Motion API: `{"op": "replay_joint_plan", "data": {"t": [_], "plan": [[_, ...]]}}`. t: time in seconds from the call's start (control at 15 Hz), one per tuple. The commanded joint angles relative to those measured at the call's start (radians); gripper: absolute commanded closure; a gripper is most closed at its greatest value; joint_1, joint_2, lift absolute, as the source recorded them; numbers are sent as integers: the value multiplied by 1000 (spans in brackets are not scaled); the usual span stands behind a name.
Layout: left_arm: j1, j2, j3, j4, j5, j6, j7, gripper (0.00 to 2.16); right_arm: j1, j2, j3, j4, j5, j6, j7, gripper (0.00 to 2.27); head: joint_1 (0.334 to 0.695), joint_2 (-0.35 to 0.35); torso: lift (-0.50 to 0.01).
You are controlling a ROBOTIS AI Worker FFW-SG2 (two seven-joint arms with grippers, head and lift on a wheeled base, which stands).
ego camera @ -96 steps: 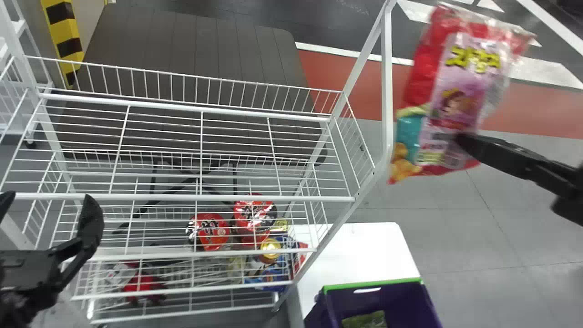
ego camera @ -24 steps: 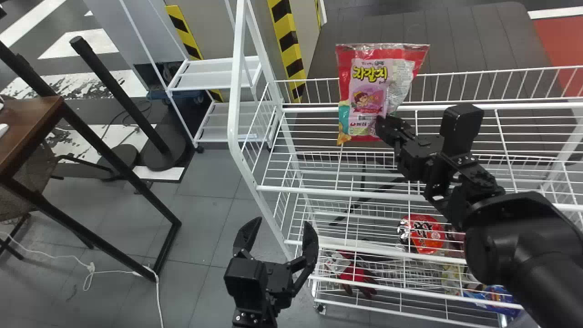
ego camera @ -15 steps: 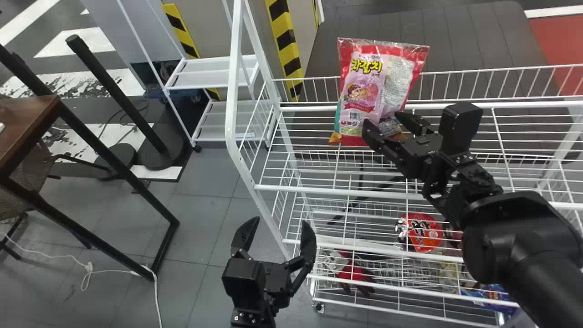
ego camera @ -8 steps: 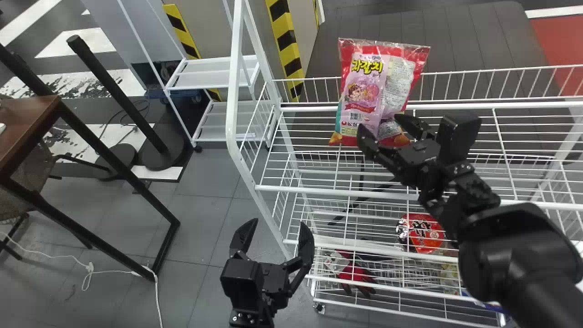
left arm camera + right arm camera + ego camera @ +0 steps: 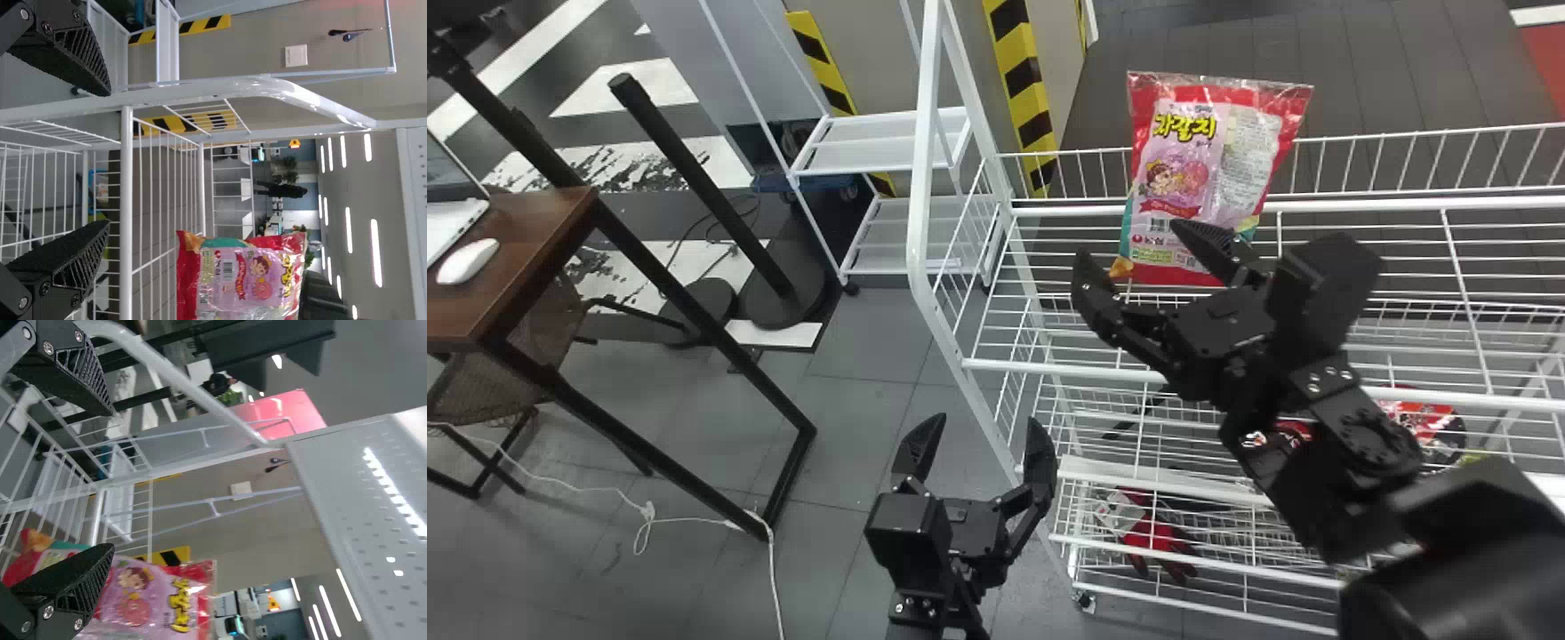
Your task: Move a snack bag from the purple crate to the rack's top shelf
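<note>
One snack bag (image 5: pixel 1183 191) upright on top shelf (image 5: pixel 1067 370), left gripper (image 5: pixel 987 420) and right gripper (image 5: pixel 1129 242) spread, placing apparently done, retreat remaining

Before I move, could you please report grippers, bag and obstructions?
Snack bag upright on top shelf. Right gripper open, empty, near bag. Left gripper open, empty, near rack. Right arm over rack, possibly in the way.

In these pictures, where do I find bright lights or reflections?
Left wrist view: ceiling lamps glow as bright strips, and the rack gleams on its bend; right wrist view: more bright strips, highlights on the snack bag; head view: slight shine on its clear top edge.
</note>
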Motion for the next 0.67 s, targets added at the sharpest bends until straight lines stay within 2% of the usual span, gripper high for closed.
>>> {"op": "replay_joint_plan", "data": {"t": [0.0,0.07,0.13,0.27,0.4,0.6], "plan": [[9,0,-4,-31,0,-3,1,137,105,-101,-43,-195,21,46,-27,117,695,350,-1],[18,0,-6,-52,0,0,1,137,166,-157,-78,-287,45,89,-50,117,695,350,-1],[27,0,-8,-74,0,0,1,137,235,-184,-124,-353,63,107,-67,120,695,350,-1],[50,3,-8,-131,0,12,1,137,412,-193,-258,-458,106,86,-49,120,695,302,-1],[59,5,-11,-164,0,18,-3,137,547,-223,-356,-502,111,-13,-40,130,695,239,-1],[64,3,-21,-181,0,21,2,137,690,-235,-456,-508,113,-166,-12,157,695,135,-1]]}}
